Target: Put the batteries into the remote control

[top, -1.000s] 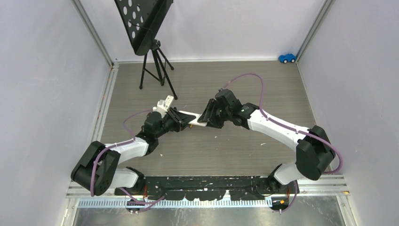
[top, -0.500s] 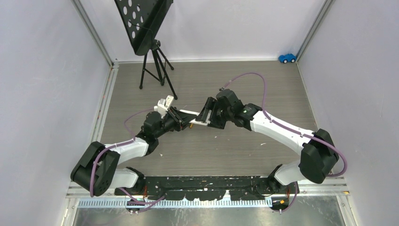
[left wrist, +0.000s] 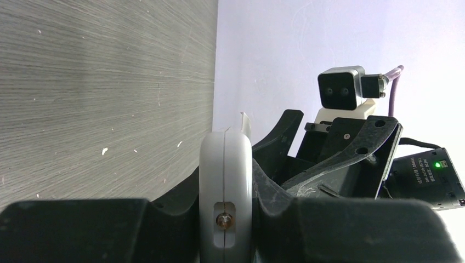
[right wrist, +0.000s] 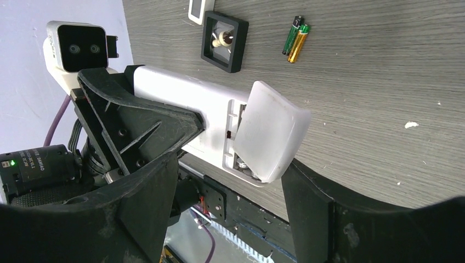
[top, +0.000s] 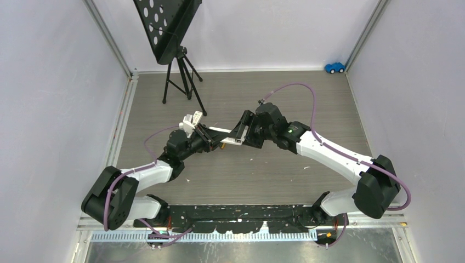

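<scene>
Clamps long white plastic remote [right wrist: 186, 104] in left pincer [top: 211, 141], long axis aimed into right pincer [top: 238, 133], spread around lifted frosted-white cover [right wrist: 271, 131]. Leaves two green-gold cylindrical batteries [right wrist: 296, 38] on grey table [right wrist: 384, 71], beyond both.

The remote control [right wrist: 186, 101] is seen in white, its cover [right wrist: 271, 131] in milky white. Beyond the remote control, the batteries [right wrist: 295, 38] are wrapped in black, gold and green, the tray [right wrist: 219, 61] is framed in black, and the worktop [right wrist: 384, 66] is grained grey.
</scene>
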{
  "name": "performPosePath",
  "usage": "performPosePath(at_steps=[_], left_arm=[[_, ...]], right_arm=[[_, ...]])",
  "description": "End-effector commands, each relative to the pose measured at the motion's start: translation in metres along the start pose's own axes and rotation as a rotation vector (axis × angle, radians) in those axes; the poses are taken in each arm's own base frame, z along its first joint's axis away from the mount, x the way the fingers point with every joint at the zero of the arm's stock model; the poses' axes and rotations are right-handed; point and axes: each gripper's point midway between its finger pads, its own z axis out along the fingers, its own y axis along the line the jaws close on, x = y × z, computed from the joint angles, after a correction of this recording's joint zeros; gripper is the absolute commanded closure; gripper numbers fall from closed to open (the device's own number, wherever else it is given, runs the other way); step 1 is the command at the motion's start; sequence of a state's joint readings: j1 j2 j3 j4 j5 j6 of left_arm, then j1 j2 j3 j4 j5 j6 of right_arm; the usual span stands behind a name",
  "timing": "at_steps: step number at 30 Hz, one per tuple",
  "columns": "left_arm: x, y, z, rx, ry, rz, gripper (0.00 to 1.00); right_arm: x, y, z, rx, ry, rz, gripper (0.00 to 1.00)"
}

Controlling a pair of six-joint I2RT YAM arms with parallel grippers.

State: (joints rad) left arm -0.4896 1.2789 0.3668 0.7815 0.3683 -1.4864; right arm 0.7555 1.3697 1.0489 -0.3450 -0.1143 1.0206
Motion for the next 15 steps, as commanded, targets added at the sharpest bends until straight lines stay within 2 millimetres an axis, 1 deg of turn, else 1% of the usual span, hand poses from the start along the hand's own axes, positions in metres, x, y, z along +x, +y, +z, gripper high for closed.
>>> performPosePath(at_steps=[1, 10, 13, 15], left_arm=[[-0.001, -0.032, -0.002, 0.113, 0.009, 0.028, 1.0], [0.006, -0.053, -0.008, 0.179, 0.082, -0.046, 1.0], [0.005, -0.048, -0.009, 0.161, 0.077, -0.049, 1.0], [0.003, -0.039, -0.009, 0.127, 0.066, -0.045, 1.0]], right_arm=[[-0.006, 0.01, -0.002, -0.038, -0.029, -0.017, 0.27], [-0.01, 0.021, -0.013, -0.093, -0.059, -0.033, 0.32], [-0.01, 0.021, -0.014, -0.093, -0.06, -0.032, 0.33], [-0.01, 0.02, -0.014, -0.088, -0.058, -0.033, 0.33]])
